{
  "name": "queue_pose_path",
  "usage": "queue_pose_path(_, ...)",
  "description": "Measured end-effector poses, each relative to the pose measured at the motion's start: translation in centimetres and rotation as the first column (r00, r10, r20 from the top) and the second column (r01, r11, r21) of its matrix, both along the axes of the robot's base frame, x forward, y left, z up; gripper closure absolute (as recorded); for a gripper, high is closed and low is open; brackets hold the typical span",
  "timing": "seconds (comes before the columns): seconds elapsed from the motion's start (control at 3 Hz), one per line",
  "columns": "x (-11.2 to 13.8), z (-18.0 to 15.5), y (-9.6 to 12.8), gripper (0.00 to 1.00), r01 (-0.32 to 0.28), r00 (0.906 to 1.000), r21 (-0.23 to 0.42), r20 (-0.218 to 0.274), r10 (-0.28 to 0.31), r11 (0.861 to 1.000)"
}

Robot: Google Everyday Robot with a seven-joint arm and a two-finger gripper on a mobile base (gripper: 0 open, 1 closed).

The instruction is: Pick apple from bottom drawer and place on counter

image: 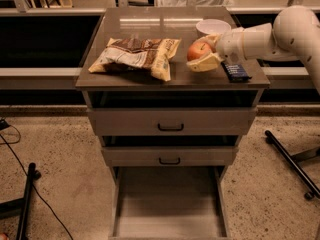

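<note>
One gripper (206, 54) over counter (150, 26), jaws tight around apple (197, 49) (bag (135, 56) lettering illegible)

There is 1 view. The camera stands in front of the cabinet (125, 121), raised above it, and looks forward and down from a middling distance. The worktop (150, 24) fills the upper half of the frame. The 2 upper drawers (170, 156) lie below the gripper. The open bottom drawer (170, 204) lies well below it, cut by the lower edge. The gripper (201, 53) sits right of centre over the worktop, clasping the apple (197, 48). Its arm (255, 39) enters from the right edge. Floor (60, 154) shows on both sides of the cabinet.
</note>
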State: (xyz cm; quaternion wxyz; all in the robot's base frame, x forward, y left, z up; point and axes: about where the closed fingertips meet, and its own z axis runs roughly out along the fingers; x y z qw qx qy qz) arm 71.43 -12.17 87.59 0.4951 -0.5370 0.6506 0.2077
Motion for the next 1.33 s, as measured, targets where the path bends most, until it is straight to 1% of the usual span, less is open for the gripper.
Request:
queue_pose_path(0.33,1.08,-3.97,0.22,0.85,0.024,0.9977,0.023,-0.063,-0.023,0.999)
queue_pose_path(1.33,1.12,-4.22,0.27,0.15,0.024,0.9975,0.024,-0.067,-0.022,0.999)
